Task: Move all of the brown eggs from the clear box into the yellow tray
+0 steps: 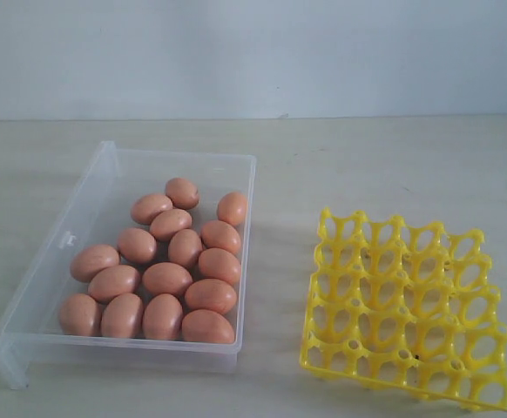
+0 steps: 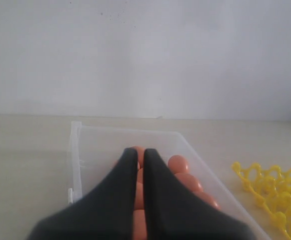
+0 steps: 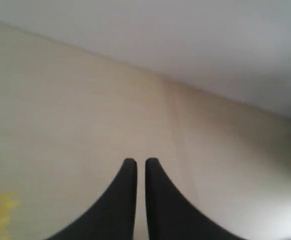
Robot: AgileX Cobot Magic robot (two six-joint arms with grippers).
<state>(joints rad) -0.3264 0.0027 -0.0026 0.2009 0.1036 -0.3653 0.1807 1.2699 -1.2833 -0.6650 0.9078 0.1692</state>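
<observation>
- Exterior view: sixteen brown eggs (image 1: 167, 278) lie clustered in the clear box (image 1: 184, 157) on the table (image 1: 367, 165). The yellow tray (image 1: 402, 306) stands apart, to the box's right.
- Left wrist view: the left gripper (image 2: 140, 151), jaws drawn to a narrow slit and gripping nothing, points toward the box and its eggs.
- Right wrist view: the right gripper (image 3: 141, 161), jaws closed and empty, hangs over the tabletop.

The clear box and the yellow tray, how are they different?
The clear box is see-through with smooth walls; the yellow tray is bright yellow and full of holes. The clear box holds all sixteen brown eggs; the yellow tray's cups are empty. The clear box looks bigger than the yellow tray. Both sit flat on the table.
</observation>
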